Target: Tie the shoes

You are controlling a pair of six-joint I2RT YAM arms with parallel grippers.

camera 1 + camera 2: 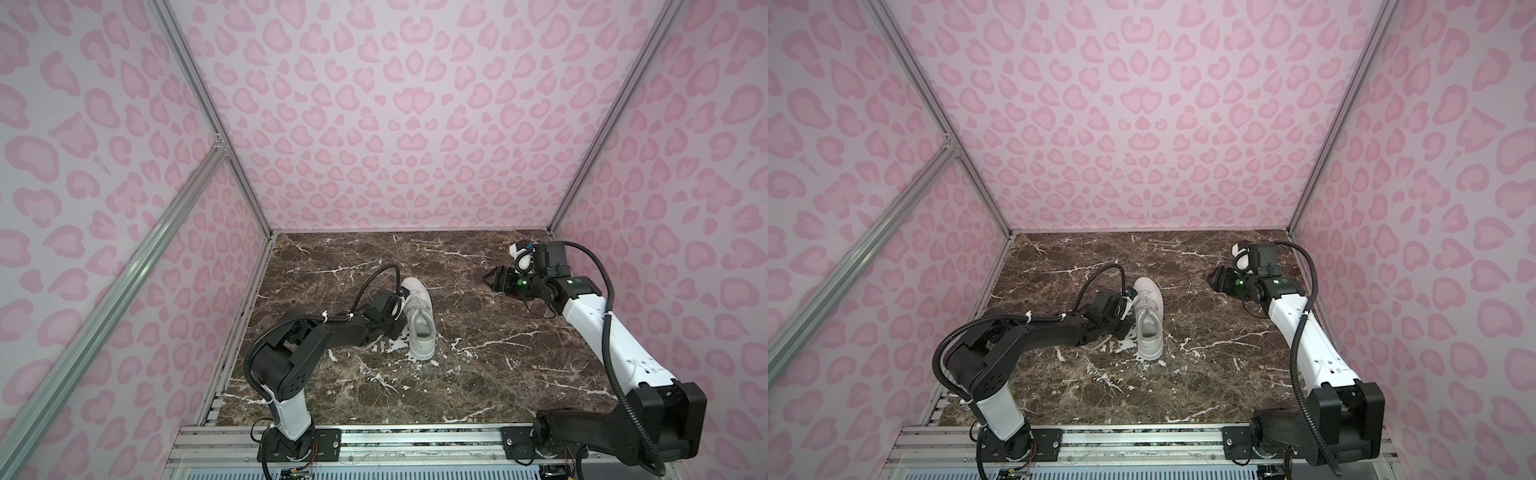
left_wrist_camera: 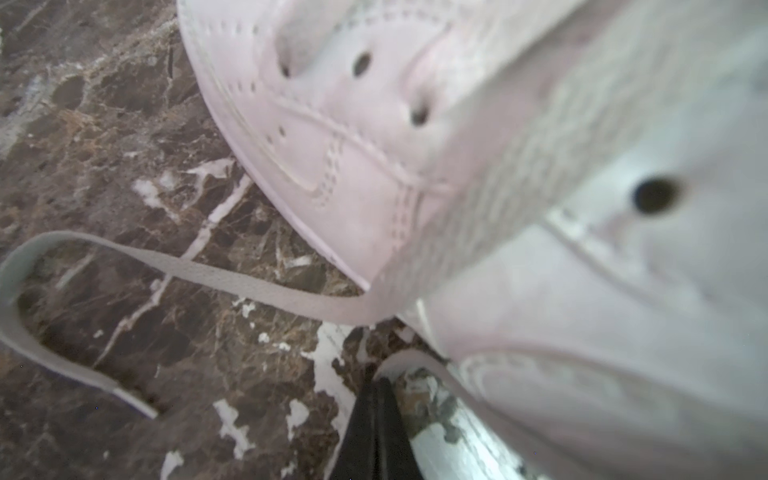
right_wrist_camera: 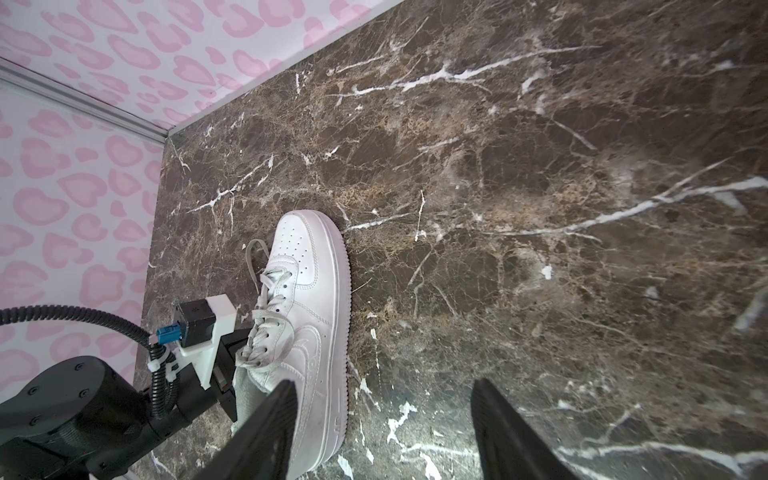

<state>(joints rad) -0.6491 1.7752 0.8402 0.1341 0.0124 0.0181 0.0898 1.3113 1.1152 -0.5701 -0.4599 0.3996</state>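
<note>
the left gripper (image 2: 379, 384) is clenched, its two black fingers (image 2: 365, 432) pressed flat together. a white lace (image 2: 440, 374) starts right at their tips and looks pinched there, though the close range blurs the edge. from the tips this lace arcs off along the foot of the sneaker (image 2: 374, 137). the sneaker's white side wall, stitched and dotted with small round holes, stands just beside the jaws. on the jaws' other side a loose lace (image 2: 216, 276) leaves the sneaker, runs across the table (image 2: 124, 124) and doubles back in a flat loop on the brown marbled surface.

in both top views the left gripper sits low against the sneaker's side, at about the middle. the sneaker stands upright on its sole, toe toward the back wall (image 1: 395, 124) and heel toward the arm bases.

the right gripper (image 3: 384, 392) is released, its jaws spread wide with bare table between them. in a top view the right gripper (image 1: 493, 281) is well apart from the sneaker, off toward the right side wall and nearer the back wall. its wrist view shows the sneaker past one finger, with the lacing slack up the tongue and not tied. one lace end curls on the table beside the toe, on the left gripper's side. pink spotted walls stand beyond.
</note>
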